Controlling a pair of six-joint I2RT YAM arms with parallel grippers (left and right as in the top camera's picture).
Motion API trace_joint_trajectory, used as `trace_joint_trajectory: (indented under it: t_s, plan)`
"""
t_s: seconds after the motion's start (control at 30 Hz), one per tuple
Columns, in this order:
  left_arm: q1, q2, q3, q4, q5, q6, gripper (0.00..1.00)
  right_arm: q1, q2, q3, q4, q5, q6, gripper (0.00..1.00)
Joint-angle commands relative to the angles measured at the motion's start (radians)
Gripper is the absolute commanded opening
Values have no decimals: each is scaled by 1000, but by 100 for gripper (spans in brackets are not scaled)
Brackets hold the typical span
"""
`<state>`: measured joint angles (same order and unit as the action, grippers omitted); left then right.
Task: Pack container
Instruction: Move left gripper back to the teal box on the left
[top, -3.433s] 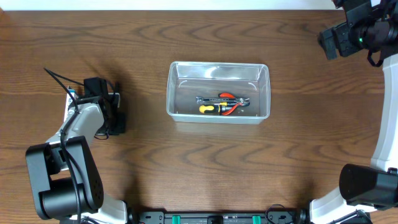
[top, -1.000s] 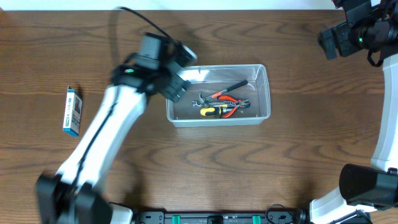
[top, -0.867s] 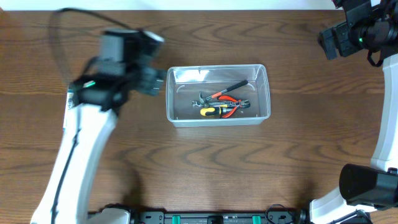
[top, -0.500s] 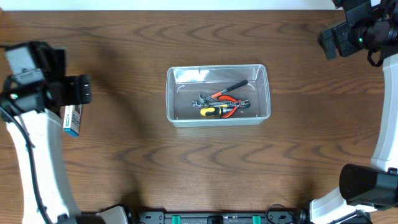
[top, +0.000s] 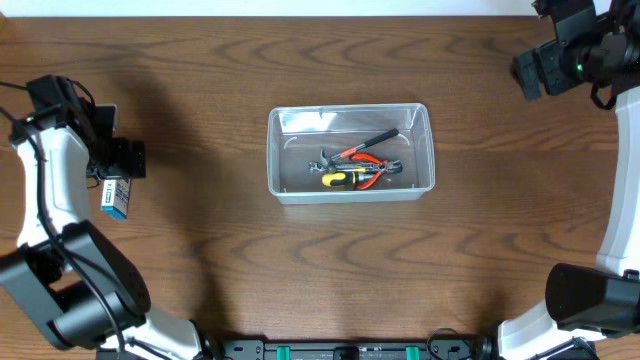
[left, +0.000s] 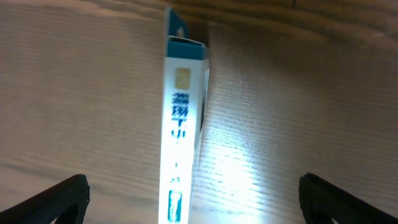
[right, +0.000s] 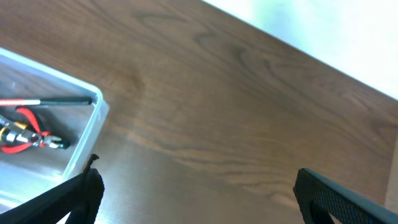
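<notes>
My left gripper (left: 198, 200) is spread wide, with the little box (left: 183, 112) lying lengthwise between its fingers. The container (top: 285, 125) is well off to its side. My worry: one finger touches first and the light box skids or twists away.

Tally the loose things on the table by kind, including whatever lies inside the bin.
Clear bin: 1
Blue-and-white box: 1
Hand tools in the bin: 4 (they overlap, so this count is approximate)
Total: 6
</notes>
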<state>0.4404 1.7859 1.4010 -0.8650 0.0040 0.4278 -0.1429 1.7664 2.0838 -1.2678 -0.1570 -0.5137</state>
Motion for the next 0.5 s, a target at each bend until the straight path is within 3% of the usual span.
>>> trace_joint_trajectory:
  t_s: [0.0,0.47]
  plan:
    - [5,47,-4,6,11,68,98,-3,3,-6,-14,4,0,99]
    - [41,166,-4,55,12,70,98,-3,3,-6,-56,3,5,99]
